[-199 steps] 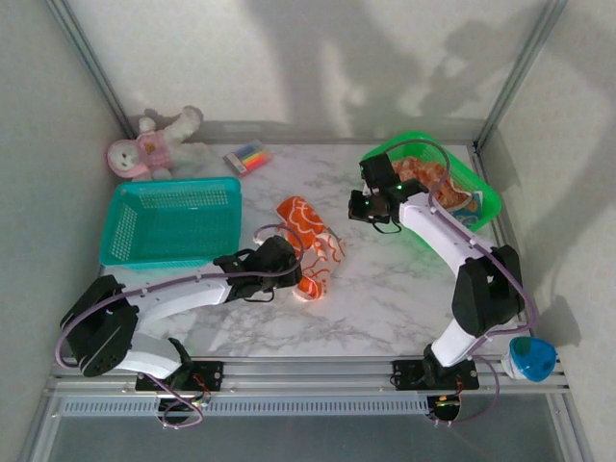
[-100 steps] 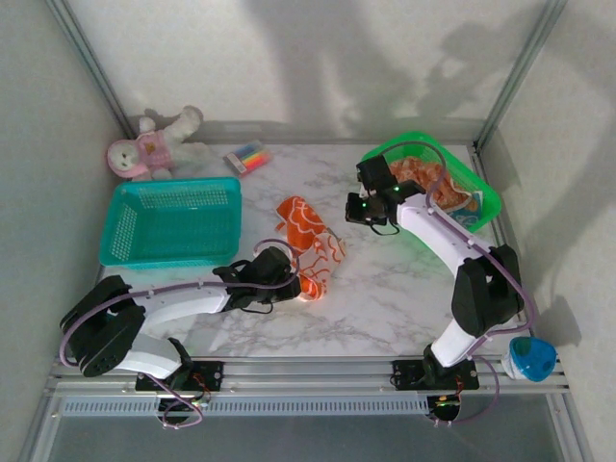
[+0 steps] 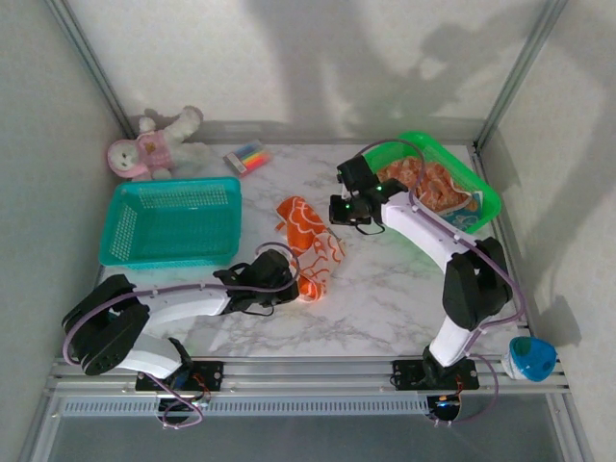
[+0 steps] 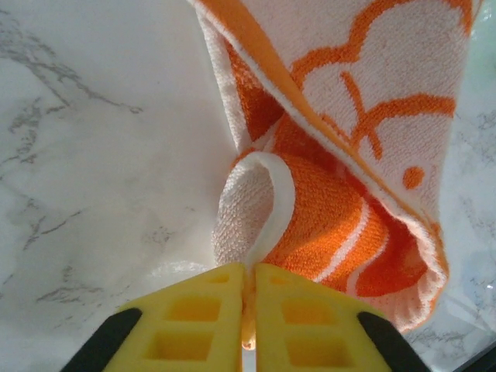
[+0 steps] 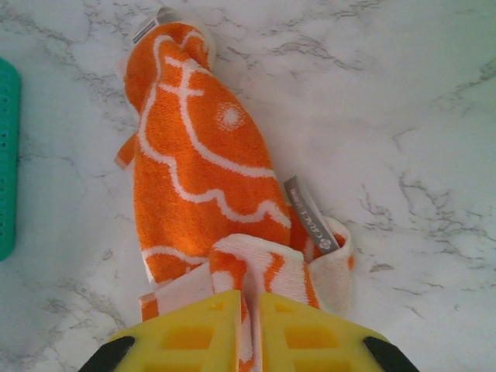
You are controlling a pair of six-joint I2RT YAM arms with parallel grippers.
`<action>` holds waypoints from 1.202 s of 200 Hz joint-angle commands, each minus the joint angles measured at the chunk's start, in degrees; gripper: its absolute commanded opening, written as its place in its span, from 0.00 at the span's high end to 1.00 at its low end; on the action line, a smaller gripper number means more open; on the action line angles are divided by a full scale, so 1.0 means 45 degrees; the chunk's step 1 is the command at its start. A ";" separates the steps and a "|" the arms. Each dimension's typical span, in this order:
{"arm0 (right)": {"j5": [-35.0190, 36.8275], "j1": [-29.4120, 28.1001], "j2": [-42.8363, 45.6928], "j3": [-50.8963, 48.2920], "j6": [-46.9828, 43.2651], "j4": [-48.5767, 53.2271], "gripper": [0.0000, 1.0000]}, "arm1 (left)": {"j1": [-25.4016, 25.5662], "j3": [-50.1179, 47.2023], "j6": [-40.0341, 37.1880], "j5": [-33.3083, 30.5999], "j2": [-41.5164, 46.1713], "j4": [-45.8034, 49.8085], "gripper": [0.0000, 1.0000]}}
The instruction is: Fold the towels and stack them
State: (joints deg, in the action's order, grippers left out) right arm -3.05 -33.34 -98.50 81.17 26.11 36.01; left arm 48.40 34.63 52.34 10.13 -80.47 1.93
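Marble table (image 3: 385, 298) inside a grey-walled enclosure with metal corner posts. orange towel (image 3: 313, 245) lies crumpled in a long, rumpled strip about mid-table, running from far-left to near-right, white cartoon lines on it. left gripper (image 4: 249, 280) sits at the towel's near end - yellow fingers pressed together, pinching a white-edged fold of the cloth, which loops up just beyond the tips. right gripper (image 5: 249, 308) hovers at the towel's far end, arm reaching in from the right - fingers closed nearly flat, nothing held between them. Right wrist view shows a grey label (image 5: 311, 218) on the towel's right edge and a smaller tag at its other end. green basket (image 3: 484, 199) stands at the far right, just behind the right arm, with a heap of towels (image 3: 428, 183) in peach and orange inside. teal basket (image 3: 171, 223) stands on the left, well apart from the orange towel. plush toy (image 3: 154, 144) leans at the far-left corner, marker pack (image 3: 247, 156) just to its right. blue cup (image 3: 529, 358) sits off the table's near right corner.
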 commanded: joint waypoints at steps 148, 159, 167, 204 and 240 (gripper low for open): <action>-0.0319 -0.3784 -0.3849 0.2302 -0.2487 0.1342 0.65 | 0.0064 -0.1934 0.0846 -0.0933 0.2645 0.0436 1.00; -0.0120 -0.3887 -0.4102 0.2426 -0.2586 0.1450 0.65 | 0.0050 -0.1983 0.0872 -0.0944 0.2685 0.0394 1.00; -0.0040 -0.3946 -0.4280 0.2542 -0.2628 0.1502 0.65 | 0.0045 -0.2009 0.0870 -0.0924 0.2703 0.0358 1.00; 0.0478 -0.4199 -0.5026 0.2917 -0.2765 0.1667 0.65 | 0.0045 -0.2051 0.0870 -0.0862 0.2723 0.0313 1.00; 0.0391 -0.4268 -0.5549 0.3027 -0.2782 0.1666 0.65 | 0.0040 -0.2129 0.0934 -0.0941 0.2850 0.0320 1.00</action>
State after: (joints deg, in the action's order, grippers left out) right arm -2.57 -51.79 -121.67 93.21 14.48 41.67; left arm 48.64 26.04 55.59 7.51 -68.97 2.98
